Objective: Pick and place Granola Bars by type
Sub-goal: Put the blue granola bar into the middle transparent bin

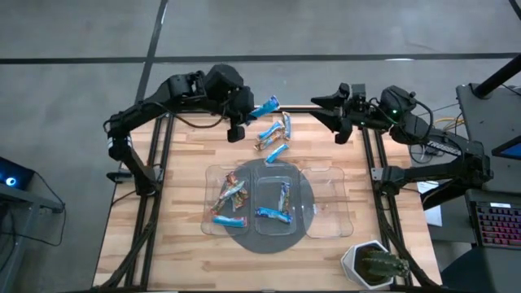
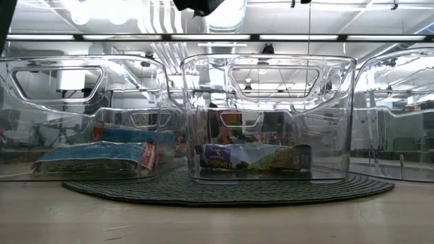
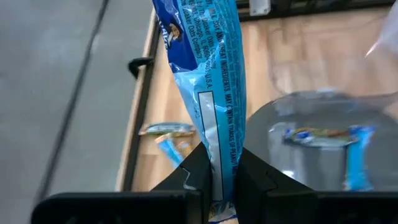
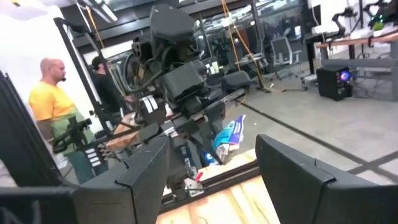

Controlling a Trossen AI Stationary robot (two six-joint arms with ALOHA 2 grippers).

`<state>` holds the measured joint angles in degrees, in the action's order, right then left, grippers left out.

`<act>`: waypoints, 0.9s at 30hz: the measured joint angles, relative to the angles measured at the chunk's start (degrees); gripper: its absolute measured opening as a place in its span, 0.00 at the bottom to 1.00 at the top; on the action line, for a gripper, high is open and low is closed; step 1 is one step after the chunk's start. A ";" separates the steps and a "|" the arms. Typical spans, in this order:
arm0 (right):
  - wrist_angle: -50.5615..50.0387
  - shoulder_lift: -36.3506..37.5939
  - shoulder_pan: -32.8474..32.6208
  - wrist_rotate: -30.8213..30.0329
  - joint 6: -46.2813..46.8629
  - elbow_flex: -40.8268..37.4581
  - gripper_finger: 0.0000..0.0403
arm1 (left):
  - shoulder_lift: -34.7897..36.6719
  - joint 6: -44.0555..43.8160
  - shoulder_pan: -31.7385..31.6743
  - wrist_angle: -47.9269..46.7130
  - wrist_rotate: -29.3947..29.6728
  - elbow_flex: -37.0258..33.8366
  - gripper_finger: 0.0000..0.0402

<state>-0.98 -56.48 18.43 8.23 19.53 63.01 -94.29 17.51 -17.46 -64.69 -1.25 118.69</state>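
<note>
My left gripper (image 1: 247, 111) hangs above the table's far edge, shut on a bright blue granola bar (image 1: 268, 105). Several more bars (image 1: 275, 130) lie loose on the wood just under it, with another blue one (image 1: 277, 152) nearer the trays. The left clear tray (image 1: 210, 189) holds red-multicoloured and blue bars (image 1: 231, 195). The middle tray (image 1: 277, 181) holds blue bars (image 1: 275, 214). My right gripper (image 4: 211, 155) waits open and level at the far right edge, facing the left arm, with nothing between its fingers. My left gripper pinches one end of the blue bar (image 3: 219, 171) between its two fingers (image 3: 198, 163). The wrapper runs straight out past the fingertips, along the fingers. The fingers slant down from the far left. The bar is lifted clear of the table and held stiffly out.
Three clear trays stand side by side on a dark round mat (image 1: 269, 242) mid-table; the right tray (image 1: 332, 199) is nearest my right arm. A potted plant (image 1: 374, 264) stands at the near right corner. People stand in the room beyond (image 4: 53, 106).
</note>
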 joint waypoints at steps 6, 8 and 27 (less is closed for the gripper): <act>-0.14 -5.13 -0.69 -0.04 0.27 3.08 0.57 | -0.41 2.01 1.55 3.41 5.27 0.00 0.07; -0.17 -7.30 -0.69 -0.04 0.36 4.48 0.57 | -0.40 2.40 1.76 4.03 5.51 0.00 0.07; -11.26 -21.32 -0.69 2.78 -3.51 20.28 0.57 | 0.07 6.34 3.05 3.15 8.93 0.00 0.07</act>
<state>-12.24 -77.81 17.74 11.01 16.02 83.29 -94.21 23.84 -14.41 -61.54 7.68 118.69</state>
